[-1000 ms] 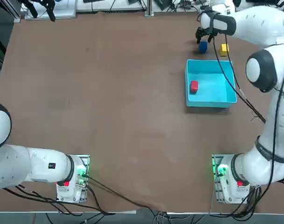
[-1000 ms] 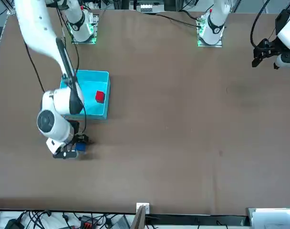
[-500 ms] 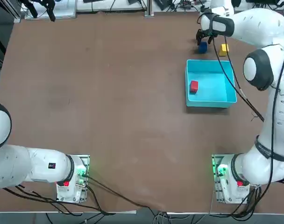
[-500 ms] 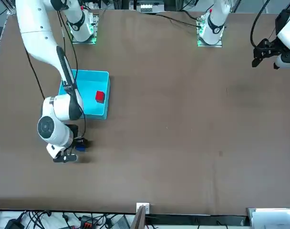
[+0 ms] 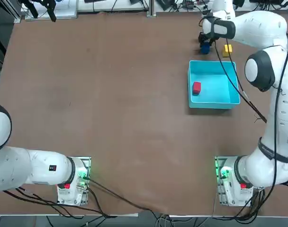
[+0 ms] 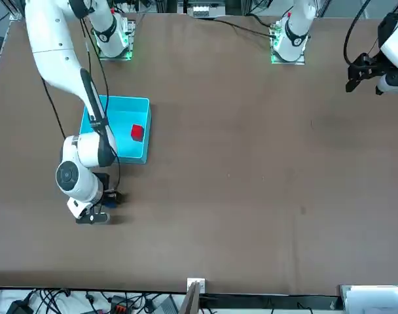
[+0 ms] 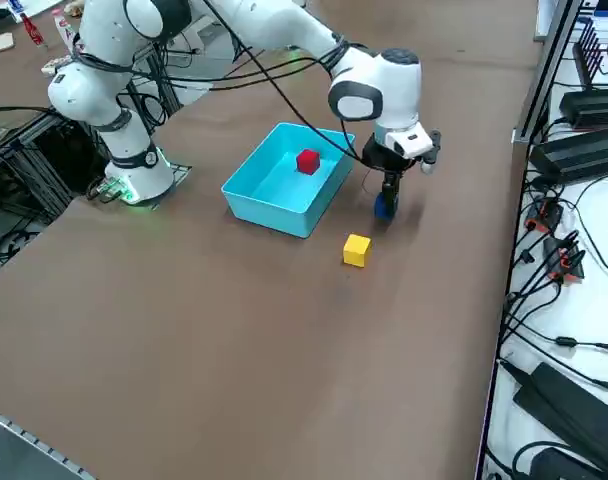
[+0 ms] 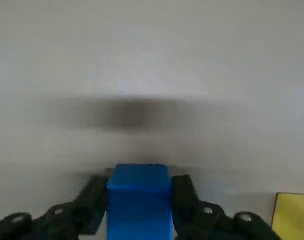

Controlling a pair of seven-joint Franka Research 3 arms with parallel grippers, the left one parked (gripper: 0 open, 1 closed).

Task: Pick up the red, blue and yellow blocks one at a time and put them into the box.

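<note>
Gripping blue block (image 8: 138, 200) | right gripper (image 8: 138, 210) clamped on it at table's far right, beyond box (image 5: 231, 80) | red block (image 5: 196, 87) in box; yellow block (image 5: 227, 48) beside | next: lift, carry over box, release

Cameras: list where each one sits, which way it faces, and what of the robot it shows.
Top view: overhead, looking down; both arm bases along the lower edge, right pincer at the blue block.
Front view: across the table, facing the robot; working arm at left, over the box.
Right side view: raised at the robot's right, looking diagonally down; yellow block nearest.
Right wrist view: on the wrist; fingers flank the blue block.
Top, front and right side views share the red block in the box.
</note>
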